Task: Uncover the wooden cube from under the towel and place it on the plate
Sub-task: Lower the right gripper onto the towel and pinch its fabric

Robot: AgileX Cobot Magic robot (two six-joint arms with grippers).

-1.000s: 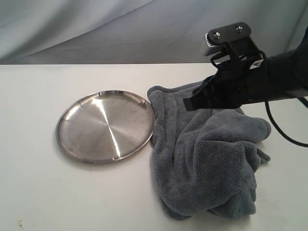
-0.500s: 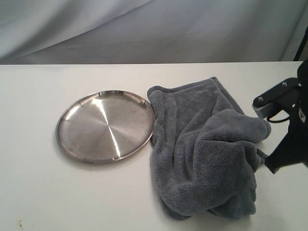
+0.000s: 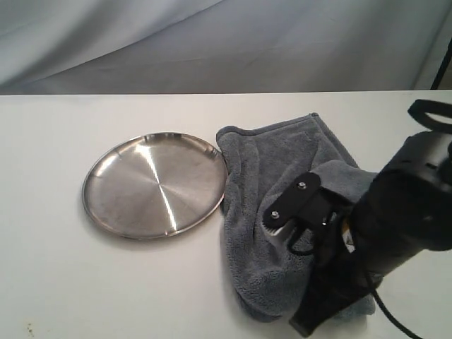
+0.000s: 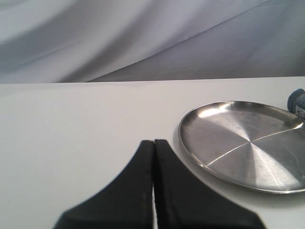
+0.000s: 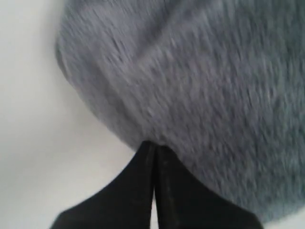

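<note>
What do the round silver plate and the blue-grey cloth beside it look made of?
The round silver plate looks like polished metal, possibly stainless steel: it has a mirror-like sheen with bright radial streaks of glare. The blue-grey towel looks like soft fleece or microfibre: matte, with a fuzzy pile and loose, rumpled folds.

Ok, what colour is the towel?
The towel is plain blue-grey, clearest in the exterior view.

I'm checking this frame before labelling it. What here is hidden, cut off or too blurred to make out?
The wooden cube: in no view; the towel may cover it.
The towel's near corner, exterior view: behind the right arm.
The right gripper, right wrist view: blurred; any pinch on the towel unclear.
The plate, left wrist view: cut off by the picture's edge.
</note>
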